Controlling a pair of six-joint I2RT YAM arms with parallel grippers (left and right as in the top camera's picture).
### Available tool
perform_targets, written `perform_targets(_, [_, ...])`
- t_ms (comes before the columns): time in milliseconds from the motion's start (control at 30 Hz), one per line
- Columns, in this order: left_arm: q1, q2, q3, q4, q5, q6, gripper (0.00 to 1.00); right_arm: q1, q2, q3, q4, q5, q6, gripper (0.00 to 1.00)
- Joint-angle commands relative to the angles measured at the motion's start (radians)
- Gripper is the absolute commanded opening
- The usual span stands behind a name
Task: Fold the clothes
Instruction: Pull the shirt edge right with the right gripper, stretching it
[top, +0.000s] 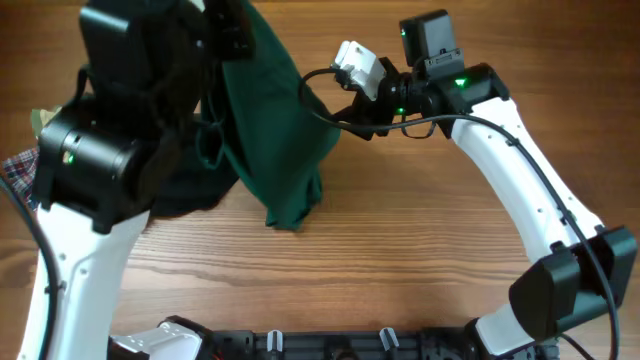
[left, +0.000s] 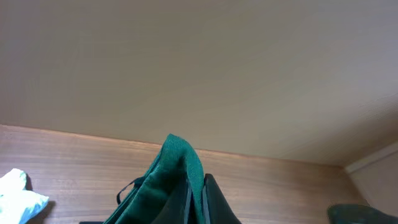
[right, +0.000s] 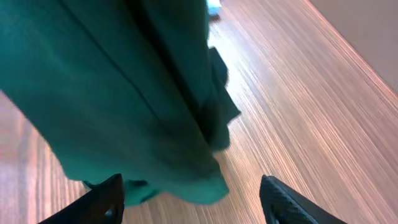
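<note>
The left pincer (left: 196, 208) is holding the green cloth (top: 285, 130) high by a small bunch while the right pincer (right: 193, 190) is hanging open, so the cloth may be slipping down crumpled.

Wood-grain table (top: 400, 220), plain beige wall (left: 199, 62) behind it, pale trim strip (left: 380, 165) at the wall's right.

Nothing readable here tbh: no text, label, brand mark or number that I can make out on the dark green garment (top: 275, 120) right in front of the right gripper (right: 191, 190), nor on the wooden table (top: 420, 230) below it.
</note>
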Motion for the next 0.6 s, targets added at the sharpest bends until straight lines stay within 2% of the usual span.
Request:
perform_targets(0, [-0.004, -0.031, 0.018, 0.003, -0.021, 0.016, 0.04, 0.004, 0.037, 0.002, 0.002, -0.164, -0.076, 0.73])
perform_targets(133, [-0.004, -0.031, 0.018, -0.003, -0.021, 0.016, 0.04, 0.042, 0.072, 0.002, -0.023, -0.241, -0.137, 0.73])
perform_targets(567, [-0.004, -0.06, 0.018, -0.039, -0.021, 0.013, 0.04, 0.081, 0.164, 0.002, 0.019, -0.235, -0.156, 0.73])
